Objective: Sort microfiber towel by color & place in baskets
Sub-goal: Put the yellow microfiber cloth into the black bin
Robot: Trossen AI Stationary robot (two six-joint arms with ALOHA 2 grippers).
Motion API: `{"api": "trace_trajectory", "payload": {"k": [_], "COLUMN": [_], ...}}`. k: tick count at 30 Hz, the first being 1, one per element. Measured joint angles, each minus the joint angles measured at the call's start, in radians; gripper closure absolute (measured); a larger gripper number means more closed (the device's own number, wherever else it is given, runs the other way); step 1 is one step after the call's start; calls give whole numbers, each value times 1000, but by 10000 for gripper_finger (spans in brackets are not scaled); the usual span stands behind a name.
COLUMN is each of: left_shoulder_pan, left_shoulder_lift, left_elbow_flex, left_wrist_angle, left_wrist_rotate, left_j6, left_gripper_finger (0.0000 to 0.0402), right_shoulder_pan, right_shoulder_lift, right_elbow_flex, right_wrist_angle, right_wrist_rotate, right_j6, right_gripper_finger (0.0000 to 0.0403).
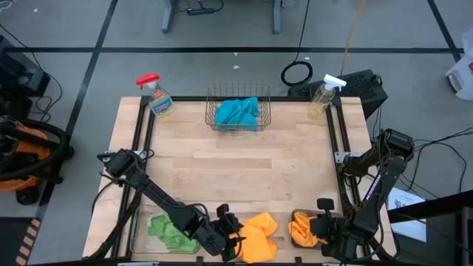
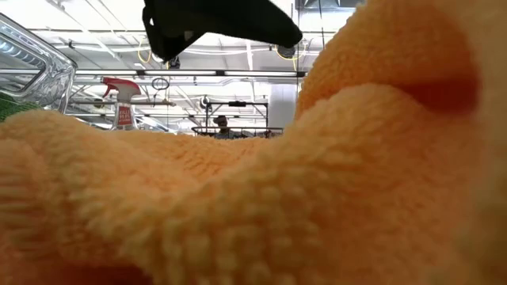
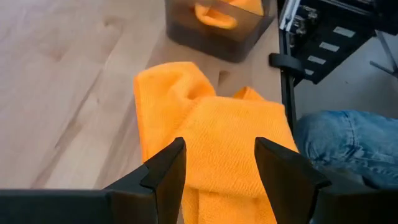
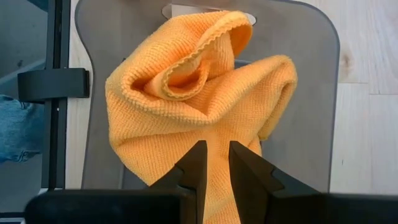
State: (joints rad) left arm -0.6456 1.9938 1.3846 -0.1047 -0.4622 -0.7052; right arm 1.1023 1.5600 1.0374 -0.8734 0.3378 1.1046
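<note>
At the worktop's (image 1: 244, 166) near left, green towels (image 1: 171, 230) lay in the clear plastic bin (image 1: 137, 235). The left tool (image 3: 216, 169) hovered with fingers spread over a loose orange towel (image 3: 211, 140) on the wood, gripping nothing. At the far edge, teal towels (image 1: 238, 112) filled the copper wire basket (image 1: 238, 94). To the right, the right tool (image 4: 214, 167) stood over another orange towel (image 4: 199, 99) in the dark grey bin (image 4: 311, 93), fingers slightly parted around a fold.

We are seeing two spray bottles, red-capped (image 1: 155, 96) and white-capped (image 1: 324, 96), standing at the wooden table's (image 1: 244, 162) far corners.
</note>
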Motion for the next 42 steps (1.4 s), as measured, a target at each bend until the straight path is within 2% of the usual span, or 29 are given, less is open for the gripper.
{"api": "trace_trajectory", "payload": {"k": [4,13,17,21,24,31,36,42], "left_shoulder_pan": [1,-3,3,21,41,82,116,140], "left_shoulder_lift": [-1,59,92,141,176,188,190,184], "left_elbow_flex": [0,-1,-1,-1,-1,3,3,2], "left_wrist_angle": [-36,-39,-27,9,32,26,19,13], "left_wrist_rotate": [19,18,31,112,180,218,269,273], "left_j6": [-43,-40,-46,-45,-39,-21,-14,14], "left_gripper_finger": [176,78,69,79,91,152,231,350], "right_shoulder_pan": [0,0,0,0,0,1,6,6], "right_shoulder_lift": [0,0,0,0,0,0,-1,-1], "right_elbow_flex": [0,0,0,0,0,63,121,149], "right_wrist_angle": [0,0,-1,-2,-13,-120,-151,-152], "right_wrist_rotate": [0,8,34,50,41,3,66,127], "right_j6": [-1,-2,-16,-21,-19,41,26,-20], "right_gripper_finger": [344,344,344,344,344,344,344,344]}}
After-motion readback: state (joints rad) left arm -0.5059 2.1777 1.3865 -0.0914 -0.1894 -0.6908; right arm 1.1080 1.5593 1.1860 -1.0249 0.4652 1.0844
